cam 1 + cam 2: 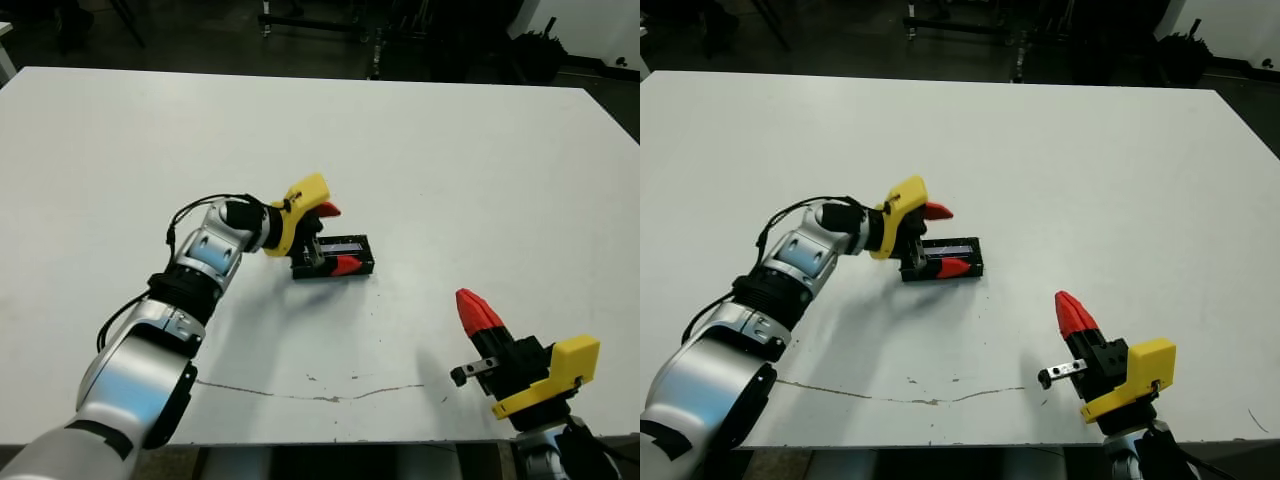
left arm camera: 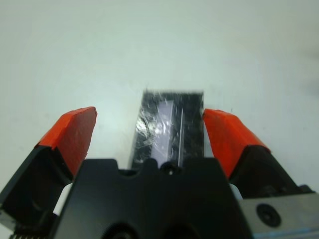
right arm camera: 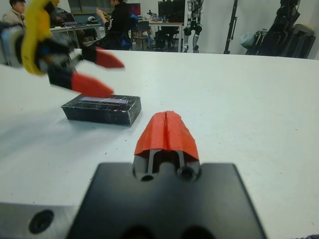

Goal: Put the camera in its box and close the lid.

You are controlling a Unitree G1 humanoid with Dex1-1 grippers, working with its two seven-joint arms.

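No brand, label or writing can be read on anything here. At the left of the head views, the left arm reaches over the white table; its left gripper stands with its two red fingers spread wide, holding nothing; one red fingertip rises on the far side of the box, and the other lies against the near side, so the fingers straddle it; whether they touch it I cannot tell. The box sits just left of the table's middle, a small black block; the lid, black with a shiny crinkled top, lies flat on it, so the box is shut; the left wrist view shows the same glinting top between the open fingers; what the box holds is hidden, and the camera cannot be seen in any view. Near the front edge a thin dark line runs along the table. Further right and well apart from the box, the right gripper hovers near the table's front right corner, its red fingers pressed together into one point with nothing between them; in the right wrist view, people sit at desks beyond the table.
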